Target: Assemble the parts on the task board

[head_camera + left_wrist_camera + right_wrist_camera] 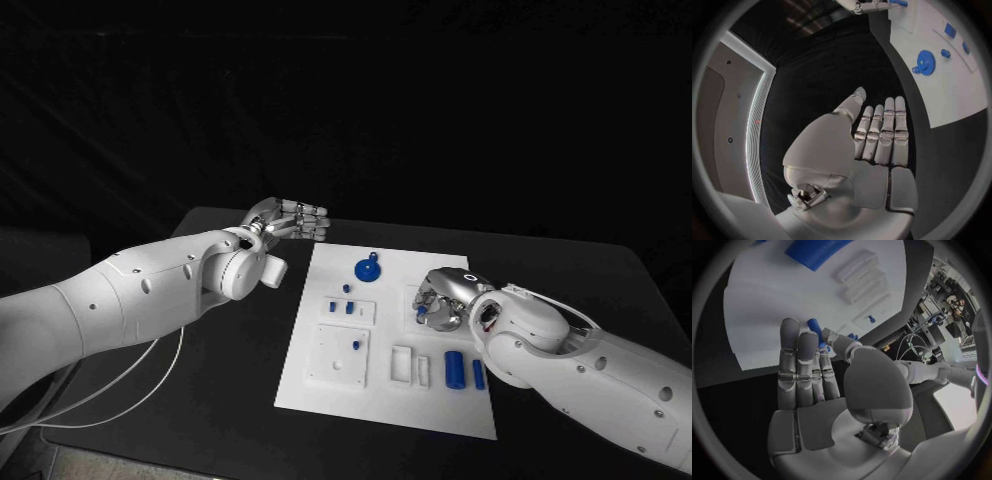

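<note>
Item one: the task board (378,400), a white plate lying flat at the middle of the black table (577,270), its long axis running away from the robot.

Item two: a blue gear (368,269) near the board's far end, lying flat with a small tab pointing away from the robot; we see it again from the left wrist (925,62).

Item three: a blue cylinder (454,369) lying on the board's near right part, long axis running near to far, with a slimmer blue bar (479,374) just beside it on the right, parallel.

Item four: small blue pegs (346,307) standing in a raised white block left of centre.

Item five: the right hand (440,300), over the board's right edge. We note a small blue part (815,328) pinched at its fingers (798,360), thumb against fingertips, the part's long axis roughly in line with the fingers.

Item six: the left hand (289,220), off the board beyond its far left corner, above the table. Its fingers (882,131) lie straight and side by side, holding nothing.
</note>
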You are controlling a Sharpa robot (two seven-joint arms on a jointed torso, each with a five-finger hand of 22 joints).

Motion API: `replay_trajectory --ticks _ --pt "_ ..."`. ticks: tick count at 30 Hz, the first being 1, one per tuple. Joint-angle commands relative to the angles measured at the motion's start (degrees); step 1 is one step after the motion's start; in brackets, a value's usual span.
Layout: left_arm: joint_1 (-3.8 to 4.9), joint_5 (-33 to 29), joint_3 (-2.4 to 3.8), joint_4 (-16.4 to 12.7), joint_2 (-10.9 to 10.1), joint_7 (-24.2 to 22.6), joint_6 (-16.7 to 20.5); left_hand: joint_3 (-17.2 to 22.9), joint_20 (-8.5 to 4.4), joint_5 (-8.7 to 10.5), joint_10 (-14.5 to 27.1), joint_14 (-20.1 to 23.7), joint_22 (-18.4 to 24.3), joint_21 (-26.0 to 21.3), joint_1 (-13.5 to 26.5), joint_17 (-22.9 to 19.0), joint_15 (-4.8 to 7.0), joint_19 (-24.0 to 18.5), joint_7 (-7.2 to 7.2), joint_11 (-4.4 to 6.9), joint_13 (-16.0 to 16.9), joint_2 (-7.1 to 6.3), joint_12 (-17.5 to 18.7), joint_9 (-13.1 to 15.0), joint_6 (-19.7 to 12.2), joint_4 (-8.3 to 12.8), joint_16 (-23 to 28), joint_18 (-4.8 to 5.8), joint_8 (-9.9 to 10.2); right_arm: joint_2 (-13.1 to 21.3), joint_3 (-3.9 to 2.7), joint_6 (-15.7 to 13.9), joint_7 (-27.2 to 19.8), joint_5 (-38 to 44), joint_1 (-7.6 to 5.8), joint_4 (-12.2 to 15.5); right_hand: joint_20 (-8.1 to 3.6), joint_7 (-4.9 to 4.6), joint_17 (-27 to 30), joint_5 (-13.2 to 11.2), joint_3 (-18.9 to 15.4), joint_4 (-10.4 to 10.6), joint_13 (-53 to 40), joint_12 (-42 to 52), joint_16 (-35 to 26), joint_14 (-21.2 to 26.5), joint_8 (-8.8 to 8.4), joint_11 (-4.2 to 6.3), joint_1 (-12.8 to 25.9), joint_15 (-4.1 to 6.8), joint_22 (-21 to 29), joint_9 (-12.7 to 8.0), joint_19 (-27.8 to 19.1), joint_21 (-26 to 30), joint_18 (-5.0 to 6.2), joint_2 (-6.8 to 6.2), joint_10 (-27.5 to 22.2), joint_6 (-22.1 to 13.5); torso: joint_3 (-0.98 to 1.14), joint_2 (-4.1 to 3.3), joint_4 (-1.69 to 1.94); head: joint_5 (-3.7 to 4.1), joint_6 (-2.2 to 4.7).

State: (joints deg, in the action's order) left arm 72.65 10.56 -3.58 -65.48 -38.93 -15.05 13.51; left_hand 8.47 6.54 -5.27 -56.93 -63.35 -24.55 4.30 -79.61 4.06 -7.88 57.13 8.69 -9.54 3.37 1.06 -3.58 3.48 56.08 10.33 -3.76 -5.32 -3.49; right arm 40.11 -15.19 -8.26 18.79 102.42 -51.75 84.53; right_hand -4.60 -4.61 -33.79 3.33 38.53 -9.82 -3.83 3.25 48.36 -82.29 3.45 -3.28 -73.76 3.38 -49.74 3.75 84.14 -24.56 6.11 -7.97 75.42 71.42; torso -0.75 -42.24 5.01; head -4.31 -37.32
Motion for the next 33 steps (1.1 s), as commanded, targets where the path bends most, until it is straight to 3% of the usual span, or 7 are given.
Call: replay_trajectory --ticks 1,5,7,16,23,26,33 --pt "0.07 0.5 0.03 -0.1 0.0 -0.2 -0.9 0.0 0.26 -0.06 0.4 0.3 0.0 0.2 -0.1 0.1 -0.13 0.2 -0.26 -0.02 0.0 0.52 -0.1 0.1 0.2 -0.3 0.1 -0.24 -0.3 0.1 -0.01 -3.3 -1.0 0.6 0.06 0.2 -0.51 -0.03 -0.2 0.3 0.7 -0.2 0.1 0.2 -0.5 -0.1 0.20 1.92 0.3 0.44 -0.6 0.2 1.3 -0.4 0.91 0.83 2.3 0.5 -0.05 0.00 -0.02 0.15 -0.26" --pt "0.08 0.4 0.03 -0.2 0.0 -0.1 -0.9 0.0 0.20 0.02 0.5 0.0 0.0 0.3 0.0 0.1 -0.04 0.3 0.38 -0.01 0.0 0.45 -0.1 0.0 -0.5 -0.3 0.1 -0.28 -0.2 0.4 -0.03 -4.5 -1.6 0.3 0.06 0.7 -0.55 0.02 -0.3 0.2 0.8 -0.3 0.1 0.2 -0.5 -0.1 0.22 1.96 0.3 0.48 -0.8 0.2 1.3 -0.4 0.90 0.83 2.5 0.6 -0.14 -0.06 -0.12 0.12 -0.34" --pt "0.08 0.3 0.03 -0.2 0.0 -0.1 -0.8 0.0 0.20 0.02 0.5 0.0 0.0 0.3 0.0 0.1 -0.04 0.3 0.38 -0.01 0.0 0.45 -0.1 0.0 -0.5 -0.3 0.1 -0.28 -0.2 0.7 -0.18 -5.2 -2.0 -0.1 0.06 1.1 -0.58 0.03 -0.4 0.2 0.8 -0.3 0.1 0.2 -0.6 -0.1 0.20 1.98 0.3 0.51 -1.0 0.2 1.3 -0.4 0.91 0.84 2.5 0.7 -0.03 0.01 -0.07 0.06 -0.34" --pt "0.08 -0.1 0.03 0.1 0.2 -0.1 -0.8 -0.1 0.20 0.09 0.5 -0.1 0.1 0.3 0.0 0.1 -0.04 0.3 0.72 -0.04 0.0 0.37 -0.1 0.0 -1.8 -0.3 0.1 -0.23 -0.1 1.0 -1.90 -7.1 -3.6 -3.3 0.06 4.1 -0.68 0.06 -0.8 -0.4 0.2 -0.4 0.1 0.2 -0.6 -0.3 0.20 2.03 0.1 0.59 -1.5 0.2 1.6 -0.3 0.84 1.27 2.6 0.8 -0.04 0.07 -0.01 -0.04 -0.36" --pt "0.08 -0.2 0.03 0.3 0.4 0.0 -0.7 -0.2 0.20 0.05 0.5 0.0 0.2 0.3 0.0 0.1 -0.05 0.4 0.82 -0.03 0.0 0.37 -0.1 0.0 -1.9 -0.4 0.1 -0.23 -0.2 0.0 -2.10 -6.6 -4.5 -5.0 0.10 6.6 -0.66 0.04 -1.0 -0.3 0.0 -0.5 0.1 0.2 -0.6 -0.3 0.19 2.01 0.1 0.56 -1.7 0.2 1.6 -0.2 0.85 1.47 2.5 0.7 0.00 0.06 -0.07 -0.61 -0.27" --pt "0.08 -0.2 0.03 0.4 0.6 0.0 -0.7 -0.2 0.20 0.05 0.5 0.0 0.2 0.3 0.0 0.1 -0.05 0.4 0.82 -0.03 0.0 0.37 -0.1 0.0 -1.9 -0.4 0.1 -0.23 -0.2 -0.7 -1.70 -6.4 -4.7 -4.9 0.23 7.3 -0.66 0.03 -1.0 -0.3 0.0 -0.6 0.1 0.2 -0.5 -0.4 0.18 2.00 0.1 0.56 -1.7 0.2 1.6 -0.2 0.86 1.53 2.5 0.7 -0.05 0.09 -0.11 -0.70 -0.21" --pt "0.06 -0.3 0.01 0.6 1.1 -0.1 -0.8 -0.2 0.20 0.05 0.5 0.0 0.2 0.3 0.0 0.1 -0.05 0.4 0.82 -0.03 0.0 0.37 -0.1 0.0 -1.9 -0.4 0.1 -0.23 -0.2 -3.3 0.67 -6.2 -5.2 -2.7 0.80 8.5 -0.65 0.02 -1.0 -0.3 0.0 -0.7 0.1 0.2 -0.6 -0.4 0.19 1.98 0.1 0.55 -1.8 0.2 1.6 -0.2 0.87 1.60 2.5 0.6 -0.02 0.11 -0.03 -0.91 -0.05"
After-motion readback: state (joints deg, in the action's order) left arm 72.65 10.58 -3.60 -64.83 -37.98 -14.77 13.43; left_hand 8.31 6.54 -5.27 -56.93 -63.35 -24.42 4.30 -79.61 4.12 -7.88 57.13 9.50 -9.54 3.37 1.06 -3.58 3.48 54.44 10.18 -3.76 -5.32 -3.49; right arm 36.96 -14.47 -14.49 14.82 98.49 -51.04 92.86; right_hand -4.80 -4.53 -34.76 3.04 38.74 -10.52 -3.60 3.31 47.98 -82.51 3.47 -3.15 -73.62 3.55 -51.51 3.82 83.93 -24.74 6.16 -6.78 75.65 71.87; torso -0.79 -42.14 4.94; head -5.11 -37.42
